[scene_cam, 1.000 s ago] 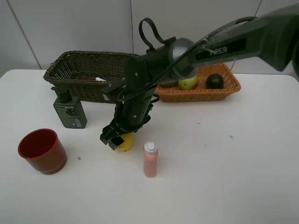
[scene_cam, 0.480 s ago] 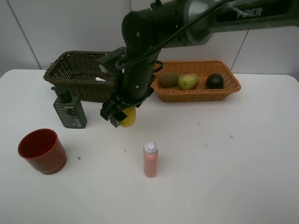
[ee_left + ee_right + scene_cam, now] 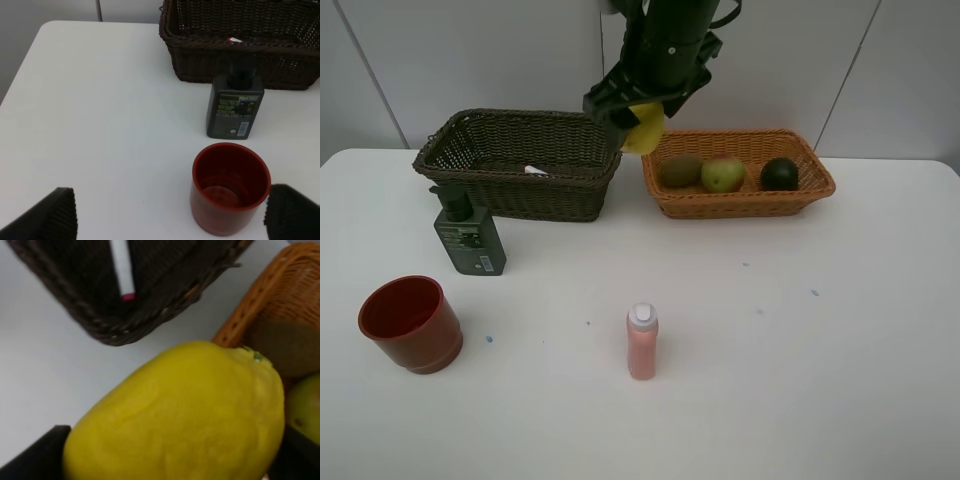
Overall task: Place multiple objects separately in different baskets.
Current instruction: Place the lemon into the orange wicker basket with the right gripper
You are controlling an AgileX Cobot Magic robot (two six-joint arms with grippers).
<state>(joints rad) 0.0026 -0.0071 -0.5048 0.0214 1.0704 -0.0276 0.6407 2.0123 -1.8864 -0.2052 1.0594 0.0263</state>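
The left gripper [image 3: 172, 217] is hovering, fingers [image 3: 59, 215] released, near the red cup [image 3: 410, 322] on the desk [image 3: 820, 350]; the dark green pump bottle [image 3: 468, 238] is standing before the dark brown basket [image 3: 520, 160]; the right gripper [image 3: 638, 115] is grasping the yellow lemon [image 3: 645, 130] aloft between that basket and the light orange-tan basket [image 3: 740, 205].

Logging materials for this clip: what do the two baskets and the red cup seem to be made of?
The dark brown basket and the orange-tan basket look like woven wicker, matte, with a visible strand weave. The red cup looks like smooth plastic, slightly glossy; glazed ceramic cannot be ruled out.
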